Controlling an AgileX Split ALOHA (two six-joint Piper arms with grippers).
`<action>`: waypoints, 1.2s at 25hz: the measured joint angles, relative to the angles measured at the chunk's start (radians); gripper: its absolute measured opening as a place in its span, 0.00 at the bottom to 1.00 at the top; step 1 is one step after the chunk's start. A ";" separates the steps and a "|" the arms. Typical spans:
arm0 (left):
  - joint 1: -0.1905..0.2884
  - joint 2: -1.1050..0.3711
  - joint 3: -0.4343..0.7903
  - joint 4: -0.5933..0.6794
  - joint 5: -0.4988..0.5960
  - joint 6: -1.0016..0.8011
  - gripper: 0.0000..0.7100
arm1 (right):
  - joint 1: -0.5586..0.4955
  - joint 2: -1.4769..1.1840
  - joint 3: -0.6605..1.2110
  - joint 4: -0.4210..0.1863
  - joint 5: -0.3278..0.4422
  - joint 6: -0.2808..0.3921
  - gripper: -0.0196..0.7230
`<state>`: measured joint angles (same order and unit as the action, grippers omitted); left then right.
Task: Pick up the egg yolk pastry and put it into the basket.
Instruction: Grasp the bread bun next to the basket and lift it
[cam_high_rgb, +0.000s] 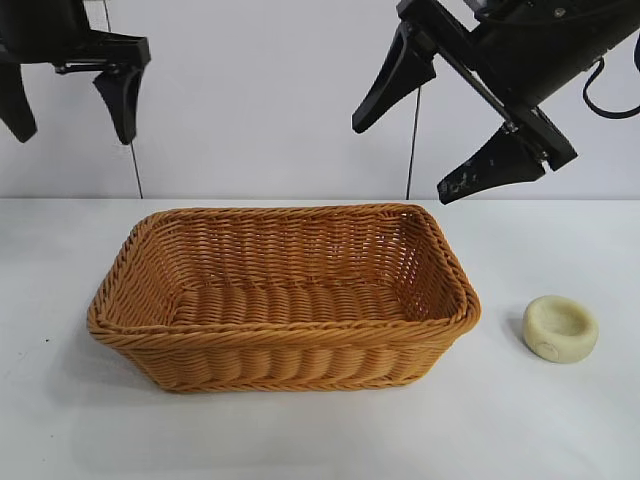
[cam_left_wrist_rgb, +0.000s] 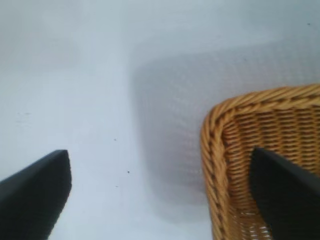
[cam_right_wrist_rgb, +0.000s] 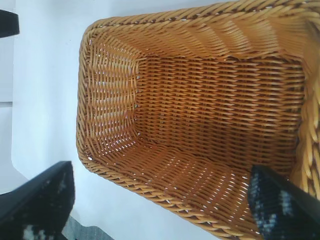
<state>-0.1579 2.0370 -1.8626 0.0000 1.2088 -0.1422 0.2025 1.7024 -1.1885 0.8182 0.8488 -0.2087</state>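
Observation:
The egg yolk pastry (cam_high_rgb: 560, 328), a small pale cream puck with a dimpled top, lies on the white table to the right of the basket. The orange-brown wicker basket (cam_high_rgb: 150, 325) stands in the middle of the table with nothing in it; its corner shows in the left wrist view (cam_left_wrist_rgb: 215, 150) and its inside in the right wrist view (cam_right_wrist_rgb: 115, 180). My right gripper (cam_high_rgb: 400, 155) hangs open and empty high above the basket's right end, up and left of the pastry. My left gripper (cam_high_rgb: 70, 115) hangs open and empty at the upper left, above the basket's left end.
The white table (cam_high_rgb: 320, 440) runs back to a pale wall. There is bare table in front of the basket and around the pastry. A black cable (cam_high_rgb: 610, 95) loops off the right arm.

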 joint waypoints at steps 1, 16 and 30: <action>0.026 -0.002 0.000 0.015 0.000 0.000 0.98 | 0.000 0.000 0.000 0.000 0.000 0.000 0.94; 0.138 -0.297 0.263 -0.024 0.001 0.067 0.98 | 0.000 0.000 0.000 0.000 -0.001 0.000 0.94; 0.138 -0.944 0.901 -0.038 0.004 0.112 0.98 | 0.000 0.000 0.000 0.000 -0.001 0.000 0.94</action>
<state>-0.0201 1.0927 -0.9615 -0.0383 1.2130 -0.0297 0.2025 1.7024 -1.1885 0.8182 0.8480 -0.2087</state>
